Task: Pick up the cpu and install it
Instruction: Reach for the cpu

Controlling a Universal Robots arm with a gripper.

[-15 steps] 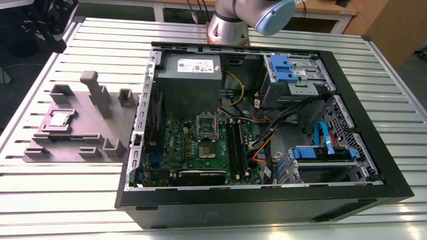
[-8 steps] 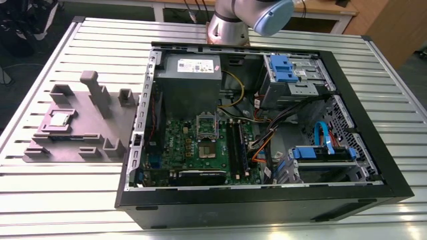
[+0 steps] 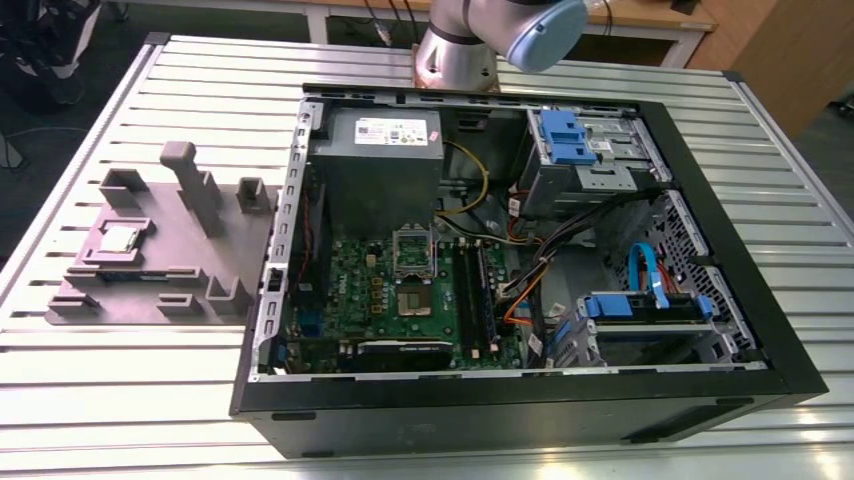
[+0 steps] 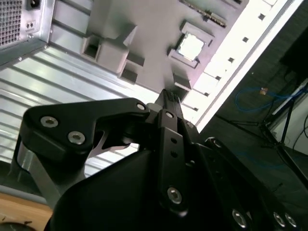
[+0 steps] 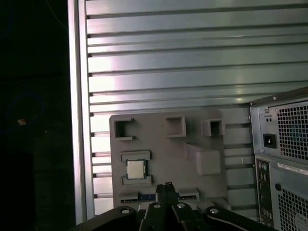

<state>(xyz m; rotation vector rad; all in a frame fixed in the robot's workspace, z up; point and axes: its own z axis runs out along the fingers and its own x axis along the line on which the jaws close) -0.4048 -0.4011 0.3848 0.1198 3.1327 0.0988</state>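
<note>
The cpu sits in the grey fixture at the exterior view's left. In the first wrist view the gripper hovers nearby, pinched closed and empty.

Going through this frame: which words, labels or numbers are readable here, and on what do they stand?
Label on the power supply: print too small to read.
Sticker on the computer case: blurred, unreadable.
cpu: no legible marking on its top.
No text can be quoted.
</note>
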